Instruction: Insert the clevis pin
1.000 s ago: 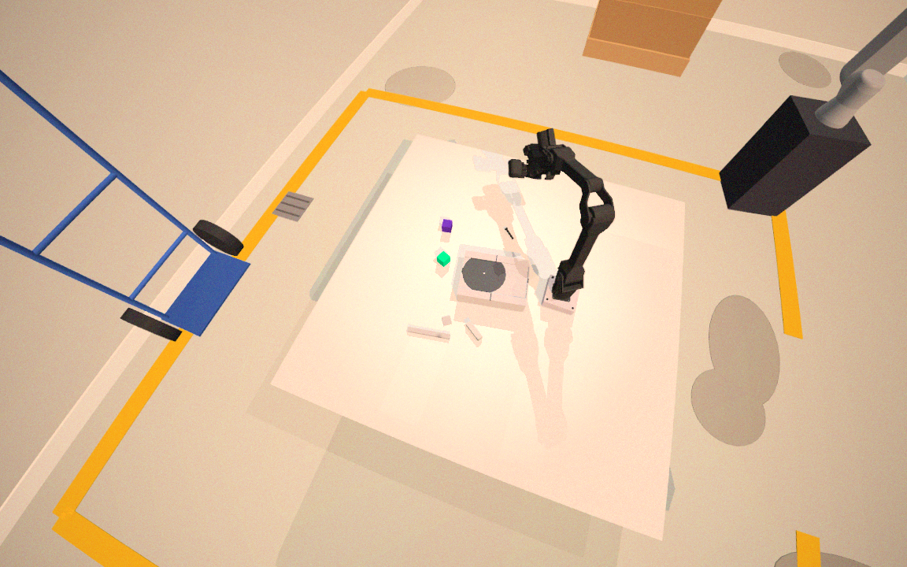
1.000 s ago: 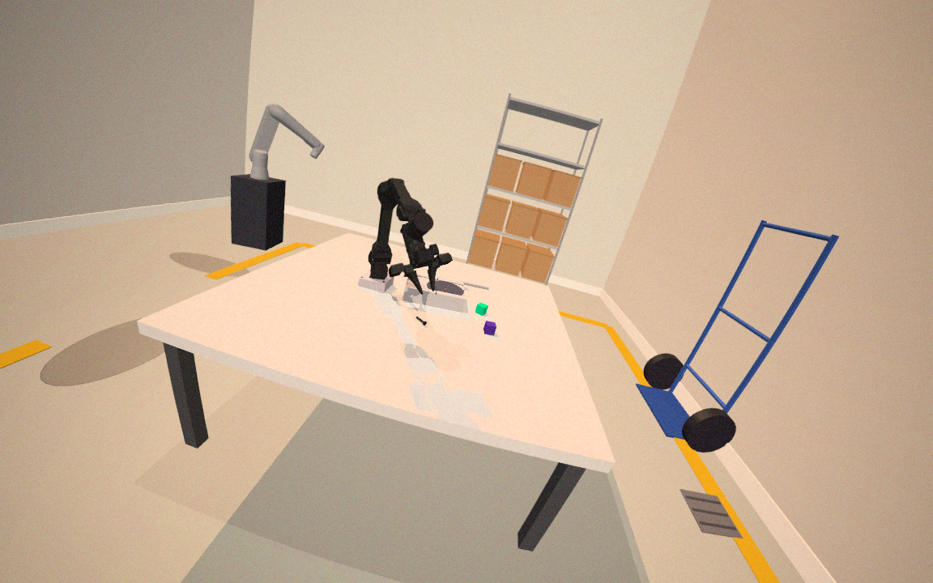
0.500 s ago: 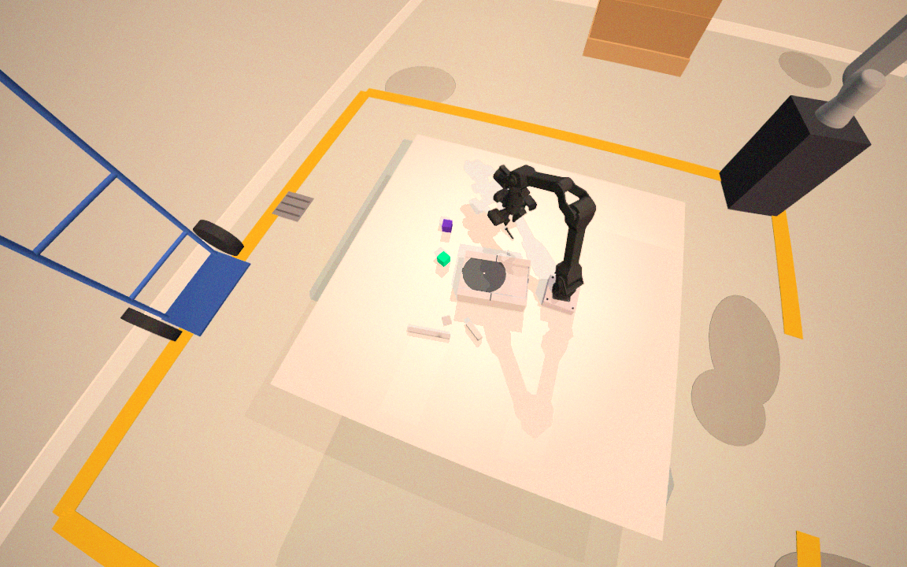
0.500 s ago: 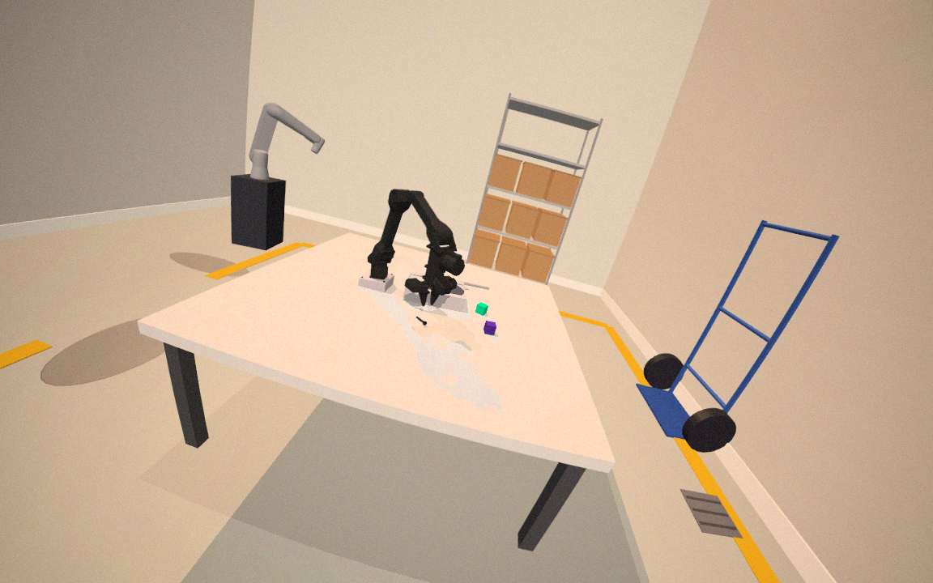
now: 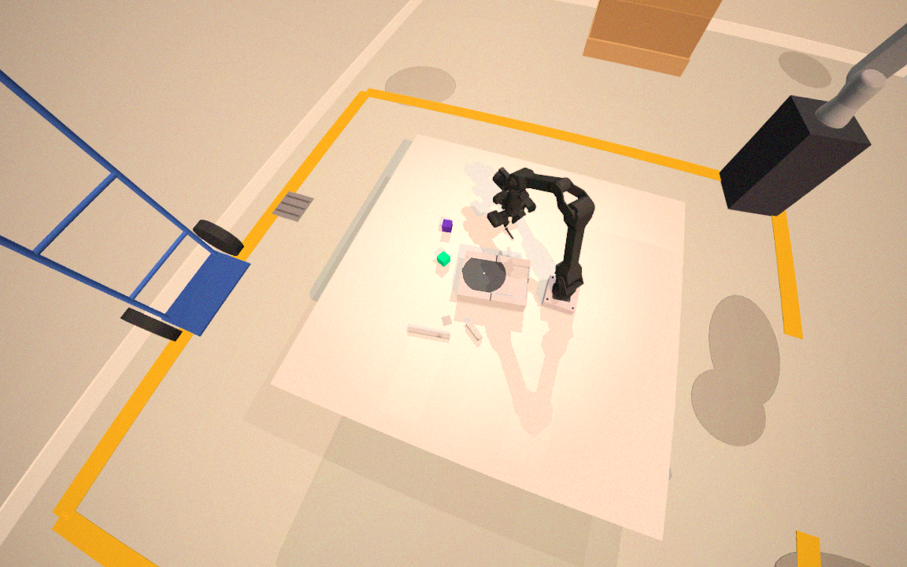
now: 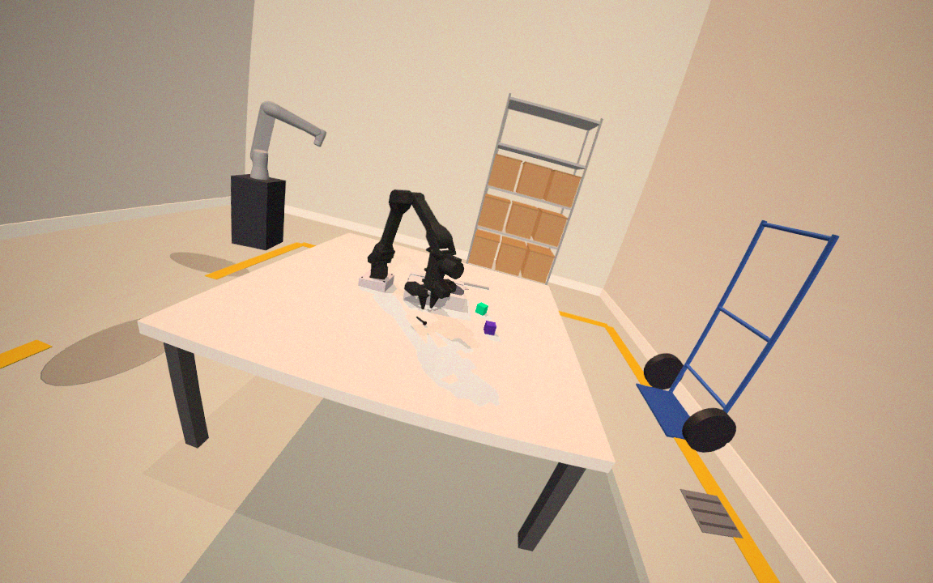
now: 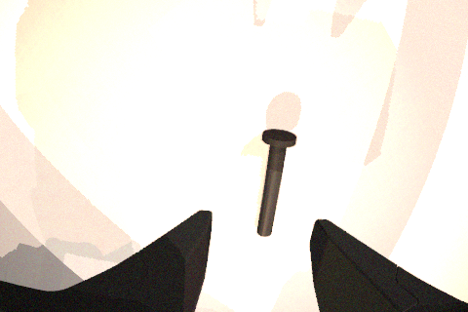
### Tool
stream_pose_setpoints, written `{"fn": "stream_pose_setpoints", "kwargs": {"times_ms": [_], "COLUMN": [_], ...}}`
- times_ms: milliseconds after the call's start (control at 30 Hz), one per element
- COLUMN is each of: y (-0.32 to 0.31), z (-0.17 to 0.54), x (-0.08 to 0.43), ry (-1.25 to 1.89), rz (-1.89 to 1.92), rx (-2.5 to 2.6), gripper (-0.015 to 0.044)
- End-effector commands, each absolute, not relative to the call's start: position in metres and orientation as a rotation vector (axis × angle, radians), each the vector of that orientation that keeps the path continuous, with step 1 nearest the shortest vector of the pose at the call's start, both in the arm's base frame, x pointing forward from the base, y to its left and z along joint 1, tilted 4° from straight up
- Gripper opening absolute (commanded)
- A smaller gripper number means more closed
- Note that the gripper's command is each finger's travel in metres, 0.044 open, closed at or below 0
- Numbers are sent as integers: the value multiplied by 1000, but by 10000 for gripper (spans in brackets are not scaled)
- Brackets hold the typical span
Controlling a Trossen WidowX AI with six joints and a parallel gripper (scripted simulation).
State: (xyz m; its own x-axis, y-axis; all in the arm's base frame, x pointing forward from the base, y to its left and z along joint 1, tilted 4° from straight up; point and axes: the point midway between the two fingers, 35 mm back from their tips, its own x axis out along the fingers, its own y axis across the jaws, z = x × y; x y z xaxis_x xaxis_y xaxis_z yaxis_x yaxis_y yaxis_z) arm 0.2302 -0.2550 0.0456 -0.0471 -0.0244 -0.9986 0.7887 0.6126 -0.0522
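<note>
Clevis pin lies on the bright table, round head up-frame, shank end toward the gripper. Black fingertips either side of the pin's lower end, apart from it, nothing gripped. Rounded shadow just beyond pin's head, broad shadow bands to its right.

Matte black arm, chunky angular segments
</note>
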Motion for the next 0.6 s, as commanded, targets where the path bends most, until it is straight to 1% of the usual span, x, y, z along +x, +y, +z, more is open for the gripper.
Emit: {"fn": "stream_pose_setpoints", "kwargs": {"times_ms": [0, 567], "y": [-255, -257], "z": [39, 11], "x": [229, 225], "ry": [1488, 1488], "rz": [-749, -749], "rx": [675, 675], "gripper": [160, 160]}}
